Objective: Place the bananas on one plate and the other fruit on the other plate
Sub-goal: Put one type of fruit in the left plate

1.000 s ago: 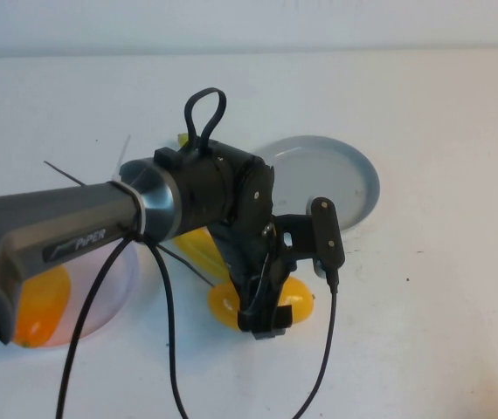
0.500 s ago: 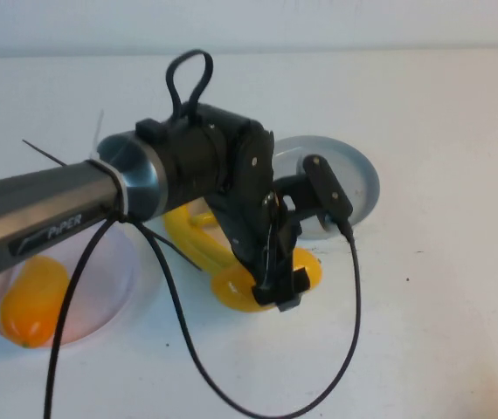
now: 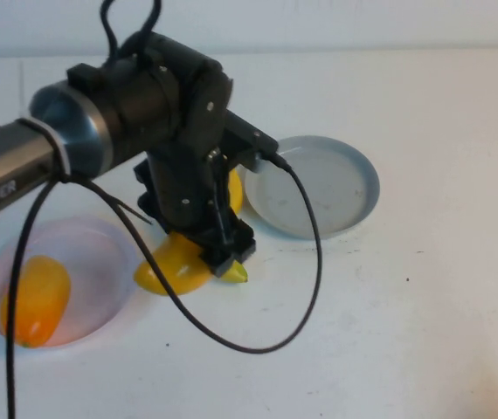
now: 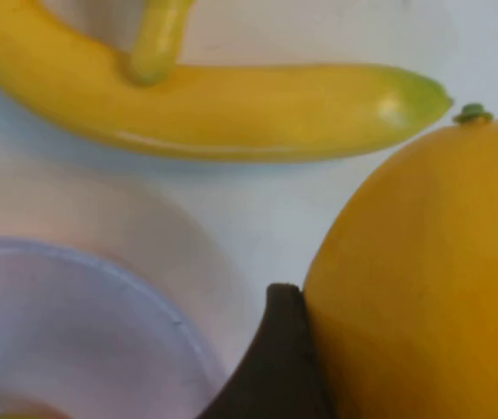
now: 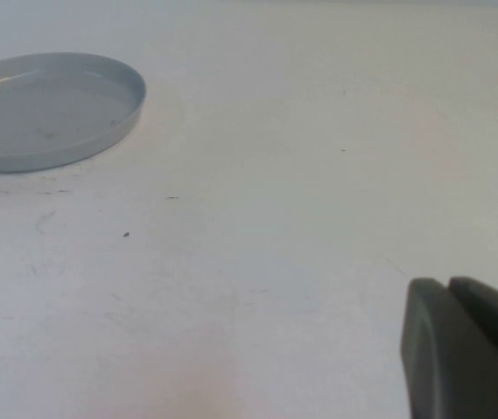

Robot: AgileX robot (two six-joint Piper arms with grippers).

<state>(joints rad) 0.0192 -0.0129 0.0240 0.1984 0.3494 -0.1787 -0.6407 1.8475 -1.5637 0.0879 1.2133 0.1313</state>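
Note:
My left gripper is shut on the yellow-orange plump fruit, holding it just right of the pale pink plate. In the left wrist view one dark finger presses against that fruit. The orange fruit lies on the pink plate. Two bananas lie on the table behind the arm, one long and one crossing it; only yellow pieces show in the high view. The grey-blue plate holds nothing. My right gripper is shut, low over bare table.
The left arm's black cable loops over the table in front of the grey-blue plate. White table stretches to the right and front. In the right wrist view the grey-blue plate sits well away from the right gripper.
My left gripper closed on the yellow-orange fruit and carried it left, from in front of the grey-blue plate to beside the pink plate. The wrist has turned. The right arm is still.

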